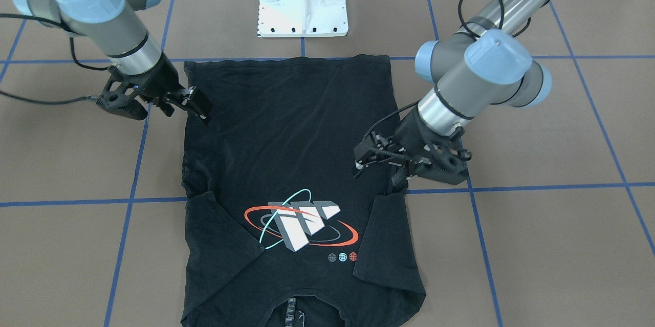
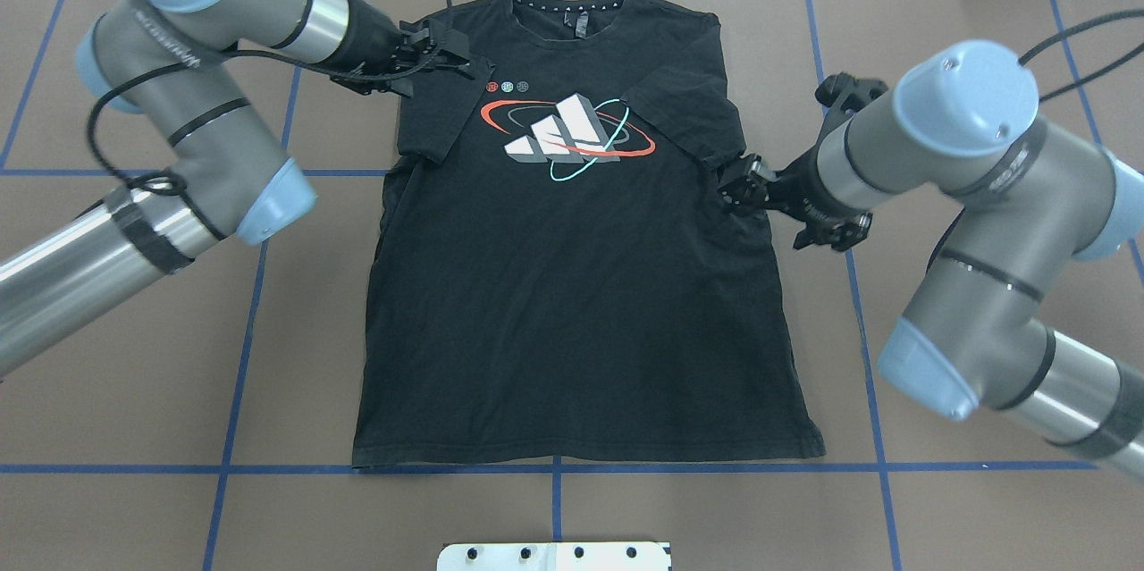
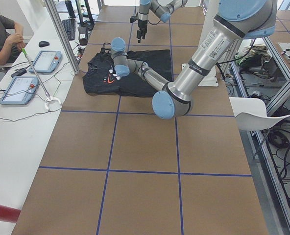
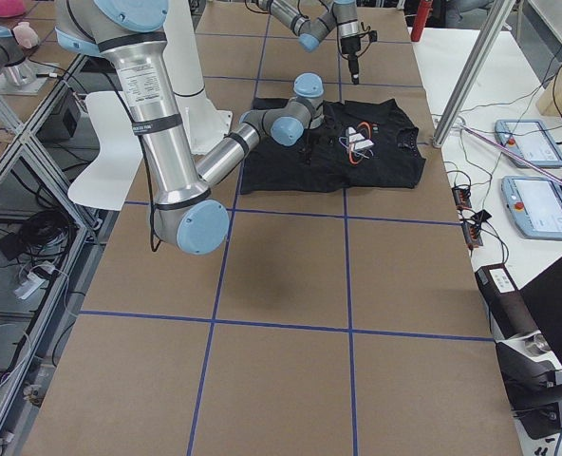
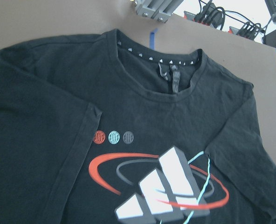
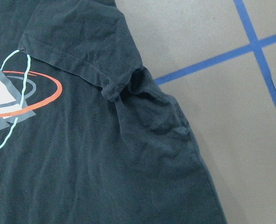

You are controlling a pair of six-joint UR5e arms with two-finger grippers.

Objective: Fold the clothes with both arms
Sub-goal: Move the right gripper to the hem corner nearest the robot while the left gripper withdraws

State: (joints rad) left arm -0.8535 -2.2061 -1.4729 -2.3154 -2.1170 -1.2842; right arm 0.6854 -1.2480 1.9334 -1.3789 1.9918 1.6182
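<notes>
The black T-shirt (image 2: 572,285) lies flat and face up on the brown table, collar away from the robot, with the orbit logo (image 2: 567,133) and three dots showing. Both sleeves are folded inward onto the chest. My left gripper (image 2: 460,57) hovers open over the folded left sleeve (image 2: 438,120) near the shoulder and holds nothing. My right gripper (image 2: 737,187) is open at the shirt's right side edge, just below the right sleeve (image 2: 688,120). In the front view the left gripper (image 1: 358,160) is on the right and the right gripper (image 1: 199,104) on the left. Neither wrist view shows fingers.
The white pedestal (image 1: 303,4) stands just behind the shirt's hem (image 2: 581,459). Blue tape lines (image 2: 259,303) grid the table. A person (image 3: 3,39) sits at a side bench with control tablets (image 3: 18,89), beyond a metal pole (image 3: 61,34).
</notes>
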